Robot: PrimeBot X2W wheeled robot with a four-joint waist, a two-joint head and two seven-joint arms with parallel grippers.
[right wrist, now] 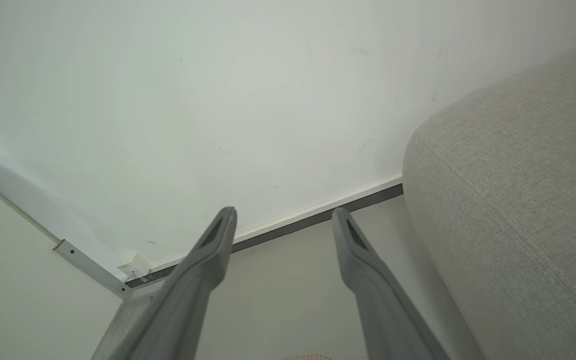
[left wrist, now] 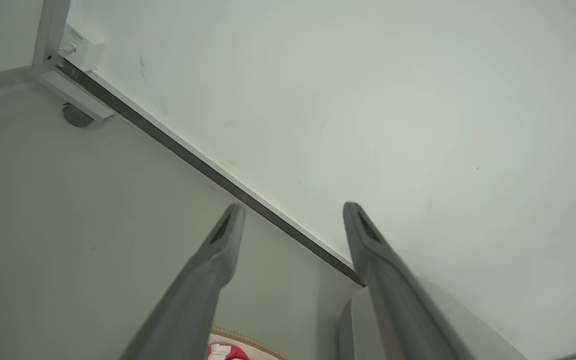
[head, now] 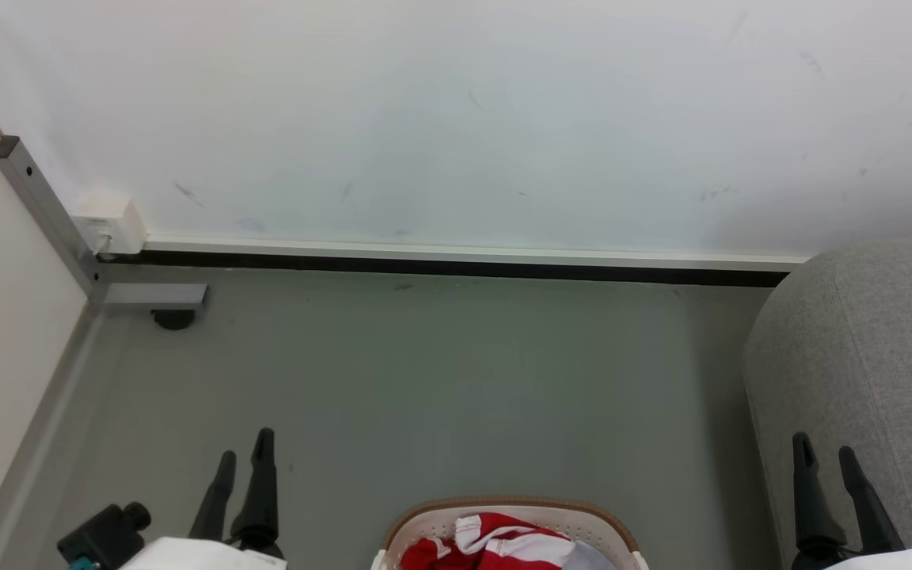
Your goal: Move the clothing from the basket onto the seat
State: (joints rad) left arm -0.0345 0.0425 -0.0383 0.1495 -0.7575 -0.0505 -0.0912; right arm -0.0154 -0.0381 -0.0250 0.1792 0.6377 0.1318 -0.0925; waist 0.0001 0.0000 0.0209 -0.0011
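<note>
Left gripper (head: 245,445) and right gripper (head: 823,444) stand wide open, empty, flanking the basket (head: 503,503). Bunched inside near its far rim lies the clothing (head: 495,542): probably light, soft and limp, best pinched at a raised top fold.

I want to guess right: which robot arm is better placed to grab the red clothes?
Probably left. The left gripper is open and nearer the clothes, which lie left in the basket. The right gripper is open too, but farther off, by the sofa.
</note>
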